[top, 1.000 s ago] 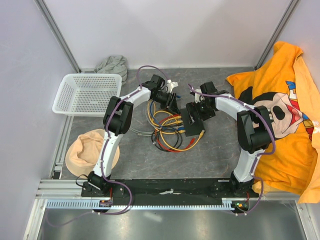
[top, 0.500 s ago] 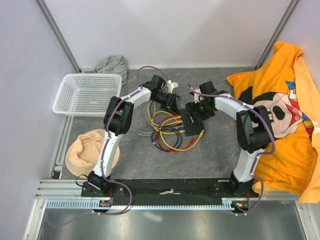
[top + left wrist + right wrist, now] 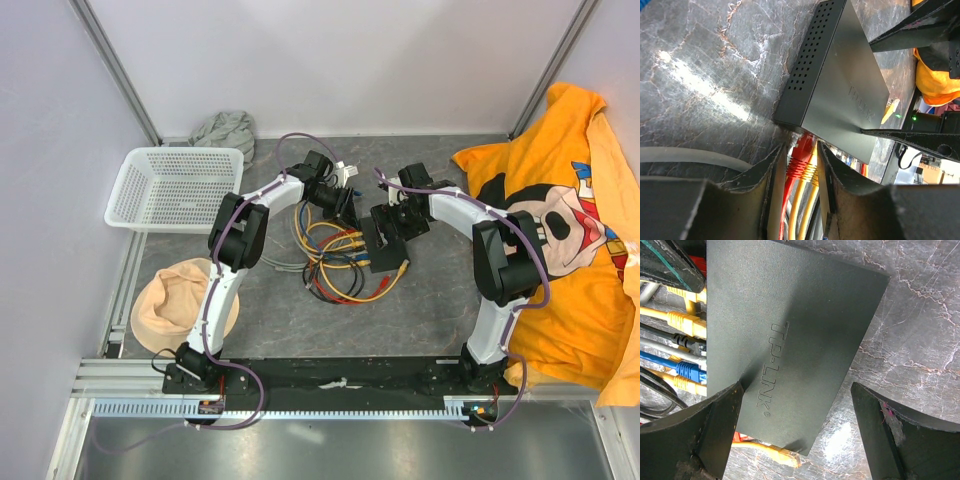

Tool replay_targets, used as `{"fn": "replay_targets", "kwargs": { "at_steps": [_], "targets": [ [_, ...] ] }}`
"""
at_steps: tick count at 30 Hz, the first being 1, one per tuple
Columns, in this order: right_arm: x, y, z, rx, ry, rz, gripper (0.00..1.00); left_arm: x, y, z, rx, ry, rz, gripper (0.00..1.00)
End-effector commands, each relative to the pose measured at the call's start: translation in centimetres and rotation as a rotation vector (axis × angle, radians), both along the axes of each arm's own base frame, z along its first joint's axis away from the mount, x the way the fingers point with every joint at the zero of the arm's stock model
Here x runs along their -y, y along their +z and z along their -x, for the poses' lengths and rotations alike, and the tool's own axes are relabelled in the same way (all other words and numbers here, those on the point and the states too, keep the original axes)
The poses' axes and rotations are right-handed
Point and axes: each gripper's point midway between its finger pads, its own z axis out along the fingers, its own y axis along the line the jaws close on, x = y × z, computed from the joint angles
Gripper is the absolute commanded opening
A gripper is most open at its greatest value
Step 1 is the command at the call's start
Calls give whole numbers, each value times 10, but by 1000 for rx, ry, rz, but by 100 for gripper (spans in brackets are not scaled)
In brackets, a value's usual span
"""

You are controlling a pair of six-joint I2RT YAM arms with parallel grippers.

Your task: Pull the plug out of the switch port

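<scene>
The switch [image 3: 385, 240] is a flat matte-black box lying on the grey table; it also shows in the left wrist view [image 3: 840, 85] and the right wrist view [image 3: 785, 325]. Several coloured cables are plugged along its left edge. My left gripper [image 3: 347, 208] is at that edge. In its wrist view the left gripper [image 3: 802, 147] is closed narrowly around a red plug [image 3: 801, 155] and a yellow plug [image 3: 812, 172] beside it, both seated in the ports. My right gripper [image 3: 398, 222] is wide open over the switch [image 3: 796, 390], one finger [image 3: 715, 425] resting on its top.
A tangle of yellow, red and blue cables [image 3: 335, 265] lies left of the switch. A loose yellow plug [image 3: 785, 457] lies at its near end. A white basket [image 3: 175, 185], a tan cloth [image 3: 165, 300], a grey cloth [image 3: 225, 130] and an orange shirt [image 3: 560, 220] lie around.
The left arm has shifted very slightly at the switch's edge. The switch and right arm have not moved.
</scene>
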Motion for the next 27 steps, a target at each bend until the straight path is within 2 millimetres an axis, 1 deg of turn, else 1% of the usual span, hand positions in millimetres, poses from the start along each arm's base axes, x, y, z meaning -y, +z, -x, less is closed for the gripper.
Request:
{"fn": "replay_targets", "kwargs": {
  "at_steps": [1, 14, 17, 18, 19, 27],
  "targets": [
    [-6, 2, -15, 48, 7, -2, 98, 4, -16, 9, -45, 6, -45, 38],
    [-9, 2, -15, 50, 13, -2, 98, 4, -16, 8, -49, 10, -47, 38],
    [-9, 1, -14, 47, 13, -3, 98, 5, -16, 8, -53, 9, -44, 33],
    [-10, 1, -14, 47, 16, -3, 98, 5, -16, 8, -53, 9, -44, 27],
    [-9, 1, -14, 47, 14, -1, 98, 5, -16, 8, -52, 9, -45, 25],
    [-11, 3, -15, 56, 21, -2, 98, 5, -16, 9, -51, 6, -44, 20]
  ]
}}
